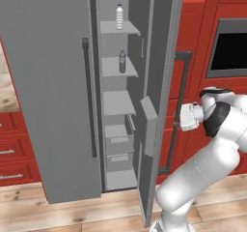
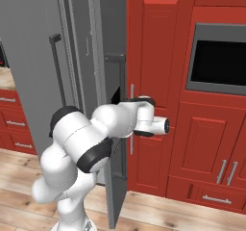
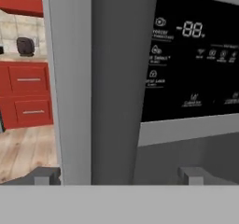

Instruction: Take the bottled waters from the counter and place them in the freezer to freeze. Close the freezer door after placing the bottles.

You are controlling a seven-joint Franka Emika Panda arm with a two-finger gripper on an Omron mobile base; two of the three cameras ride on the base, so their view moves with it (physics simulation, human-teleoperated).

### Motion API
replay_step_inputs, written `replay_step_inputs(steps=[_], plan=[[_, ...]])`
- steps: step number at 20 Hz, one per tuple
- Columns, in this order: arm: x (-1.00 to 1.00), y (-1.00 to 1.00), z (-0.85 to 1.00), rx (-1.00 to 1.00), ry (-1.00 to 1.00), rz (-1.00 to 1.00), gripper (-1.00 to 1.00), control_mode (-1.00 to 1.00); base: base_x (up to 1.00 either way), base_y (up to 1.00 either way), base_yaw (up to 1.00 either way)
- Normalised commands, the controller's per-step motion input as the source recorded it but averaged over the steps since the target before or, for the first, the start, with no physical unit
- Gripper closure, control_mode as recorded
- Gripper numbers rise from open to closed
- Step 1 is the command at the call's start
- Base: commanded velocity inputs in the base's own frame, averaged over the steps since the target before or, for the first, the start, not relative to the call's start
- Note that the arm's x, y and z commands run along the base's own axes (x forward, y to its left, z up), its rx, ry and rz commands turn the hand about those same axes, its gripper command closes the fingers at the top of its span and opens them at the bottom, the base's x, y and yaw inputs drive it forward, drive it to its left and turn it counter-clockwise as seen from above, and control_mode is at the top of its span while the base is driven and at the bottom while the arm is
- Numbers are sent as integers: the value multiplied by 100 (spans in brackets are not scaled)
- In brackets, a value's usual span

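Note:
The freezer (image 1: 118, 103) has one compartment standing open, with pale grey shelves inside. One bottled water (image 1: 119, 17) stands on the top shelf and a second bottle (image 1: 122, 62) on the shelf below. The swung-out grey door (image 1: 157, 81) (image 2: 109, 153) carries a black dispenser panel (image 3: 191, 69) on its outer face. My gripper (image 1: 179, 124) (image 3: 119, 175) is open and empty on that outer side. It sits right at the door's dark bar handle (image 1: 181, 95), which rises close before the hand (image 3: 121, 78). The fingertips (image 3: 46, 175) are spread wide.
Left of the opening, the plain grey door (image 1: 48, 91) (image 2: 29, 57) with its long bar handle lies flat. Red tall cabinets with a built-in oven (image 1: 231, 47) (image 2: 218, 57) stand just right of my arm. Red drawers (image 1: 12, 153) (image 3: 30, 94) sit under the counter (image 3: 23, 57).

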Motion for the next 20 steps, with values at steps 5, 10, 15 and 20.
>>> replay_step_inputs(steps=[5, 10, 15, 20], plan=[[0, 75, 0, -3, 4, 5, -100, -100, 0, 0, 0], [0, 79, 0, -3, 11, -4, -100, -100, 0, 0, 0], [0, 87, 0, -2, 10, -13, -100, -100, 0, 0, 0], [7, 75, 0, -3, 7, -21, -100, -100, 0, 0, 0]])
